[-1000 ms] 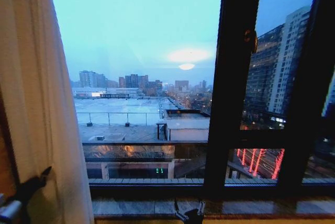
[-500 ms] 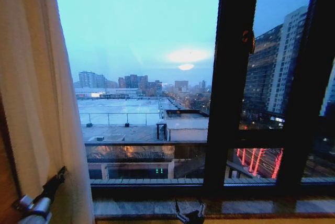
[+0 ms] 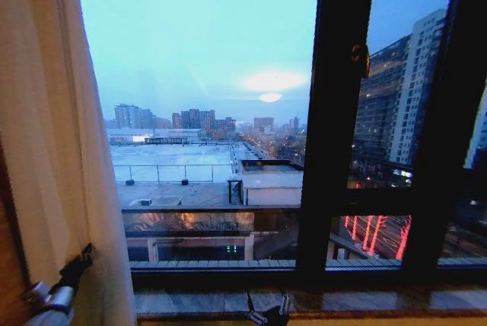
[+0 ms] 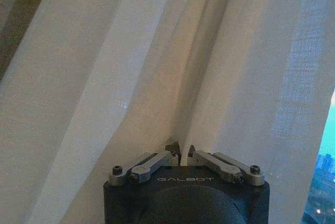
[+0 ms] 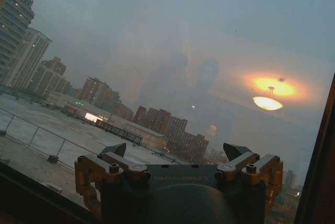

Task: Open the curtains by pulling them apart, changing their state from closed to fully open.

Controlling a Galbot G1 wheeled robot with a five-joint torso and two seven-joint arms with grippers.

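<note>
— Since a second ago, what has changed?

— Little: the sheer curtain (image 3: 53,135) sits bunched at the far left as before, and the left gripper (image 4: 179,157), fingers pressed together on a fold, has crept slightly toward the pane. I judge the pull nearly done.

— And the count?

— One curtain panel in sight, one dark window frame (image 3: 335,120), two grippers. The right gripper (image 5: 175,153) hangs before the glass, fingers spread, holding nothing.
</note>
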